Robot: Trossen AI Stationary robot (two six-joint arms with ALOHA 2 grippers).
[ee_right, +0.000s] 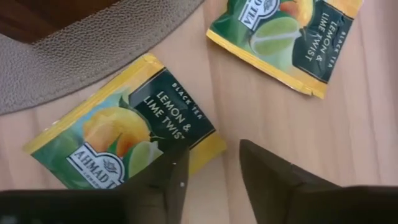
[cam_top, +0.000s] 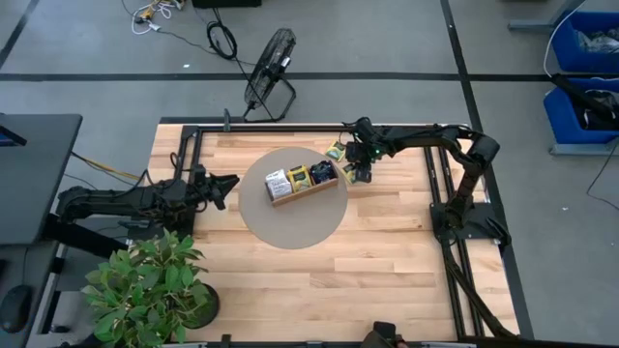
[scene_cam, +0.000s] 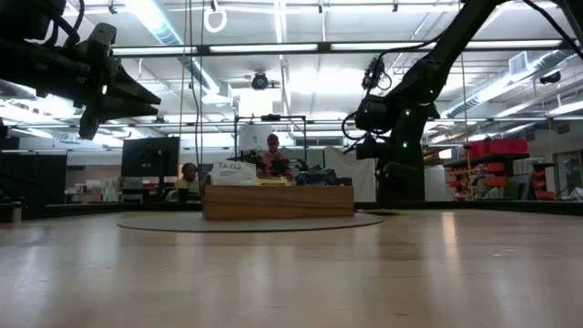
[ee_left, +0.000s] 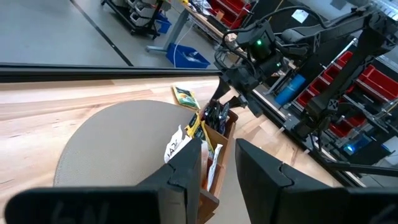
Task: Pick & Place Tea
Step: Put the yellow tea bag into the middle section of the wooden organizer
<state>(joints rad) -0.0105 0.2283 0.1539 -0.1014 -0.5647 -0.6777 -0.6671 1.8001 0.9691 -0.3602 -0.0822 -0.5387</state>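
Two green-yellow tea packets lie flat on the wood, just off the round mat. One packet is nearer the mat and the other lies beyond it. My right gripper points steeply down over the nearer packet's corner, open. One finger is above the packet's edge and the other is above bare wood. The long wooden tray on the mat holds white and dark packets. My left gripper waits open and level at the table's left side. My right gripper comes at the nearer packet's corner from above, slanting down, with one finger over the packet's yellow edge. I cannot tell whether that finger touches the packet. The packet lies flat on the table.
A potted plant stands at the near left corner. A black frame runs round the table's edges. A fan sits on the floor beyond the far edge. Bare wood stretches across the near half of the table.
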